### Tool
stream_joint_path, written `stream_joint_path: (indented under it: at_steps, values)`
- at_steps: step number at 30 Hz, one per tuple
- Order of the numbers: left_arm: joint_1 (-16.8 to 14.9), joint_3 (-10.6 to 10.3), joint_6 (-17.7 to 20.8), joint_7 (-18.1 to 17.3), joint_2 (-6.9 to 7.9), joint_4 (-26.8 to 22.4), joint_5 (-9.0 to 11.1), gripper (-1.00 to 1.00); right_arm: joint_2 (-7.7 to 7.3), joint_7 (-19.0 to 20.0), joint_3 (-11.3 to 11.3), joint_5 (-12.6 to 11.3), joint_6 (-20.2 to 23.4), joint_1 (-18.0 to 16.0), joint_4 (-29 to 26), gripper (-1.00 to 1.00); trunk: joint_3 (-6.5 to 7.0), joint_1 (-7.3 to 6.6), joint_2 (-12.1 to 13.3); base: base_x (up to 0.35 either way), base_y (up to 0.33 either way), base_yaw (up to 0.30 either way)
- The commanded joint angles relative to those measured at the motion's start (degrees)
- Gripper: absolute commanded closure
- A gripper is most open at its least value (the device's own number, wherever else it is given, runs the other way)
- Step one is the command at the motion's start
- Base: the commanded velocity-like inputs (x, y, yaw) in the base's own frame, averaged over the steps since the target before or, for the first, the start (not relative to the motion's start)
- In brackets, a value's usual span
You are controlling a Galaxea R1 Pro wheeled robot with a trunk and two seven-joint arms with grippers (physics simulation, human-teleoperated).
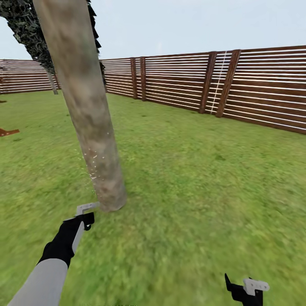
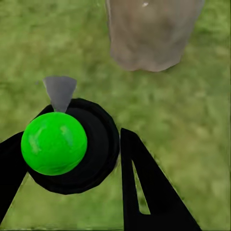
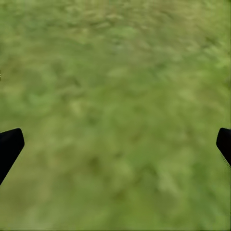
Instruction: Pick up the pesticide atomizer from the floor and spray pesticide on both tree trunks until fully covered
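At the foot of the tree trunk (image 1: 87, 114): left pincer (image 1: 87, 214) closed about the pesticide atomizer (image 2: 72, 144), a black-bodied sprayer with a bright green ball top and a grey nozzle (image 2: 60, 91) aimed toward the trunk's base. Item is off the floor and in hand, just beside the trunk, not touching it.

Progress: pickup done. A scatter of pale specks shows on the trunk's lower part, likely spray in the air or newly landed, so coating of this tree appears under way. The trunk's mottled grey-brown bark looks mostly unchanged, so full cover is judged not yet reached. A second, thinner trunk (image 1: 52, 81) stands well beyond this trunk near the fence; whether it is the other tree of the task cannot be told.

Right pincer (image 1: 248, 291): well to the right of the trunk, low over the grass, fingers (image 3: 9, 144) spread wide, holding nothing.

Surface: green lawn (image 1: 204, 178), even, slightly blurred. Surround: reddish-brown slatted fence (image 1: 238, 87) behind the trunk, pale sky above, dark foliage (image 1: 29, 34) overhead beside the trunk's top.
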Motion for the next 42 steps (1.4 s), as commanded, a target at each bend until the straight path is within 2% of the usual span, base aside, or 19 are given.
stream_joint_path:
  at_steps: [1,9,13,20,28,36,39,42]
  values:
    - [0.0,-0.1,0.0,1.3,0.02,0.0,0.2,1.00,0.00,0.0,0.0,0.0,0.0,0.0,0.0,-1.00,0.00,0.00,0.0,0.000,-0.275,0.172]
    - [0.0,-0.3,-0.2,2.6,-0.37,0.5,0.3,1.00,0.00,0.0,0.0,0.0,0.0,0.0,0.0,-1.00,0.00,0.00,0.0,0.000,-0.275,0.032]
    - [0.0,0.0,0.2,2.5,0.19,0.5,0.2,1.00,0.00,0.0,0.0,0.0,0.0,0.0,0.0,-1.00,0.10,0.00,0.0,0.081,-0.271,0.233]
    - [0.0,0.0,0.6,2.6,0.24,0.5,0.1,1.00,0.00,0.0,0.0,0.0,0.0,0.0,0.0,-1.00,0.30,0.00,0.0,0.199,-0.234,0.235]
    - [0.0,-0.5,0.6,2.5,0.08,0.5,0.1,1.00,-0.08,0.0,-0.1,0.0,0.0,0.0,0.0,-1.00,0.31,0.00,0.0,0.124,-0.249,0.011]
    - [0.0,0.1,0.7,2.6,0.41,0.3,0.0,1.00,-0.09,0.0,-0.1,0.0,0.0,0.0,0.0,-1.00,0.31,0.00,0.0,0.062,-0.262,0.000]
    - [0.0,0.2,4.0,2.6,0.65,0.5,0.0,1.00,-0.05,0.0,0.0,0.0,0.0,0.0,-0.1,-1.00,0.31,0.00,0.0,0.234,-0.193,0.054]
    - [0.0,0.2,5.1,2.5,1.07,0.5,0.1,1.00,0.00,0.0,0.0,0.0,0.0,0.0,-0.1,-1.00,0.31,0.00,0.0,0.243,-0.187,0.247]
